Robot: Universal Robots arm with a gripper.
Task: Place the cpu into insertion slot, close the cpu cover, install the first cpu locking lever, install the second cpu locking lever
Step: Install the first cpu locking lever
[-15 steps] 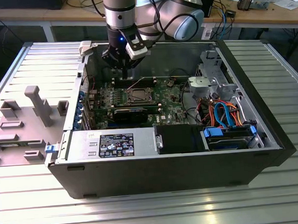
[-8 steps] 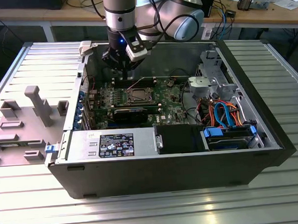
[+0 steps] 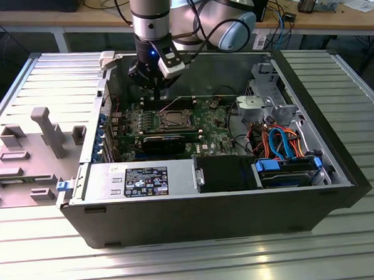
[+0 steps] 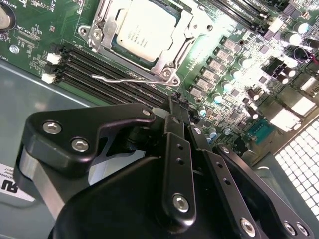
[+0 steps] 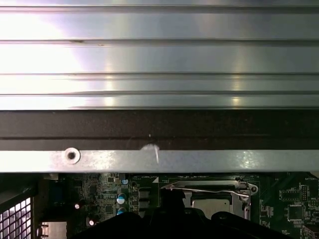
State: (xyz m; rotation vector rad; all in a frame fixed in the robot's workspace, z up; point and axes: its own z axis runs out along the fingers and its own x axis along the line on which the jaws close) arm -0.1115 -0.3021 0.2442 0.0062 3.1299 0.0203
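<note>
Here the fingers (image 4: pixel 175 107) are pressed together, holding nothing, poised above the green circuit board (image 4: pixel 30 30). Just beyond their tips lies a thin wire locking lever (image 4: pixel 124 78) (unlatched, by the look of it). Farther off, the cpu (image 4: pixel 147 30) sits in the insertion slot (image 4: pixel 119 47), with the cpu cover (image 4: pixel 172 52) framing it. The lever is judged stiff, springy and slippery; it is best pushed near its free hooked end.
</note>
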